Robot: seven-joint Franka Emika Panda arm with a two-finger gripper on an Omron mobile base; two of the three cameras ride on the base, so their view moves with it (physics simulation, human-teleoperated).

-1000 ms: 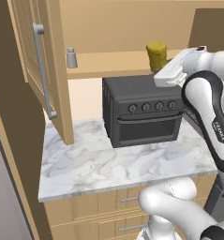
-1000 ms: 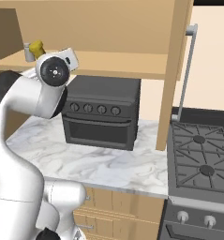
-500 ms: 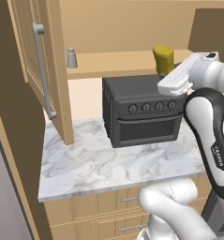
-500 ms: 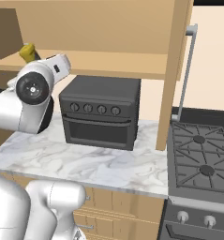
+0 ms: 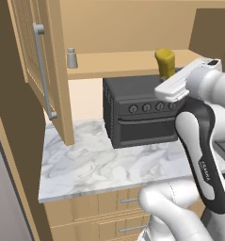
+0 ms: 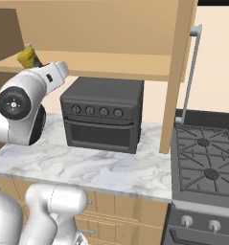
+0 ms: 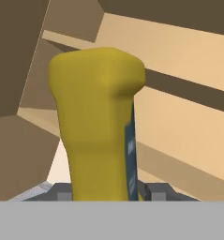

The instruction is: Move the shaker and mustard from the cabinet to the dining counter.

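Observation:
The mustard [image 7: 97,126], a yellow squeeze bottle, stands upright between the fingers of my gripper [image 7: 108,193], which is shut on its lower body. In the left base view the mustard [image 5: 164,61] shows just above my white hand, in front of the open cabinet's shelf [image 5: 118,63]. From the right base view the mustard [image 6: 28,56] sits at the far left, tilted a little. The small grey shaker [image 5: 71,57] stands on the left end of the shelf, beside the open cabinet door [image 5: 38,70]. The dining counter is out of view.
A black oven [image 5: 137,113] sits on the smaller marble countertop [image 5: 85,164] under the shelf. The second cabinet door [image 6: 180,72] stands open at the right, with a gas stove [image 6: 207,158] beyond it. Wooden drawers [image 5: 114,212] run below the countertop.
My hand has drawn back and down a little with the mustard in its grip, away from the shelf. The shaker has not moved.

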